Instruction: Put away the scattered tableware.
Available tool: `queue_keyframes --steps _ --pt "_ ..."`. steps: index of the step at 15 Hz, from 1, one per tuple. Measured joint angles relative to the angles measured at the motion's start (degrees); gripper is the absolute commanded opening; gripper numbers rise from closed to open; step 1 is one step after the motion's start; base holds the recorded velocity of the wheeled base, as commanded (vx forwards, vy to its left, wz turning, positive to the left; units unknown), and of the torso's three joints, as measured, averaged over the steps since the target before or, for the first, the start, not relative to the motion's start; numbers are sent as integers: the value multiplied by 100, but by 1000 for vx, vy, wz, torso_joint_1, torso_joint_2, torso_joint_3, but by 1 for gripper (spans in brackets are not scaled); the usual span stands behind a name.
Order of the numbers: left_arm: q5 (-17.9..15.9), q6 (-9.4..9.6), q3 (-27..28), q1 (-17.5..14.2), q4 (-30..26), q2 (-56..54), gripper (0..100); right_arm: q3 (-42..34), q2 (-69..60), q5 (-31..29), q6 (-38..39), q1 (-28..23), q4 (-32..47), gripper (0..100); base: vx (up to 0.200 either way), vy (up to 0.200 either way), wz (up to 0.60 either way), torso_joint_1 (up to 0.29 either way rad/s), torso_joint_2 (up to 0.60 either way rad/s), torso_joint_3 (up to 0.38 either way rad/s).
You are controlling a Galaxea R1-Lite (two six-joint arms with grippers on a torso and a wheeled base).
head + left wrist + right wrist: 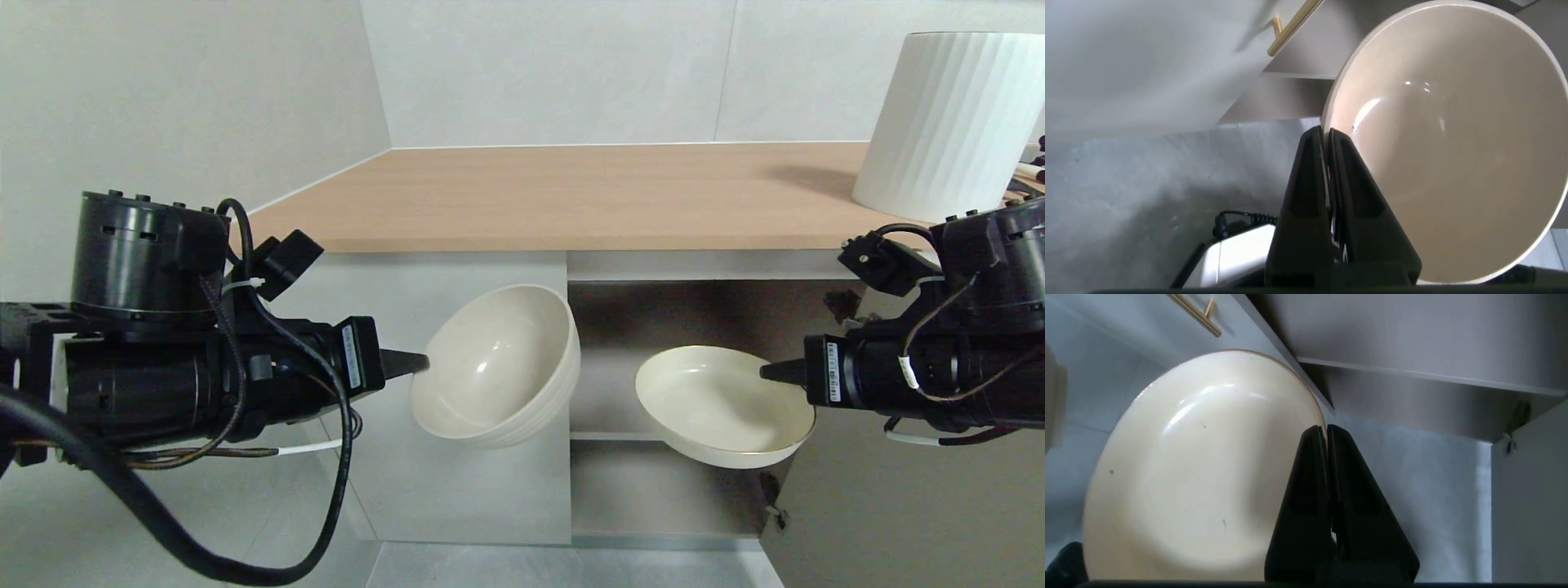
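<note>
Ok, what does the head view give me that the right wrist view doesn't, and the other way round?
Head view adds: the wooden countertop, the white ribbed cylinder standing on it, and the left tool clamped on the rim of the deep cream bowl.
Right wrist view adds: the gold bar handle on a pale cupboard door.
Both share: the right tool shut on the rim of the shallow cream plate, held in front of the open grey cupboard.

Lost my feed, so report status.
Left gripper shut on bowl rim. Right gripper shut on plate rim. Both before open cabinet, path clear.
</note>
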State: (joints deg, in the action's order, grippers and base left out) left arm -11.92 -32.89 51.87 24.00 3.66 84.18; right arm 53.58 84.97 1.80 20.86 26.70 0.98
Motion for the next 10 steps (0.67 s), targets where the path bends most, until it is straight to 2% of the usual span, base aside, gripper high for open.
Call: queue_keyframes --steps 6,9,10 --pt "43 2 2 154 -55 297 0 56 1013 -291 -219 1 -366 0 0 0 0 0 0 0" --pt "169 44 17 196 -90 647 0 138 1888 -491 -184 -90 -1167 0 0 0 0 0 0 0" --pt "336 139 20 229 -87 780 0 149 2194 -519 -157 -145 -1504 0 0 0 0 0 0 0"
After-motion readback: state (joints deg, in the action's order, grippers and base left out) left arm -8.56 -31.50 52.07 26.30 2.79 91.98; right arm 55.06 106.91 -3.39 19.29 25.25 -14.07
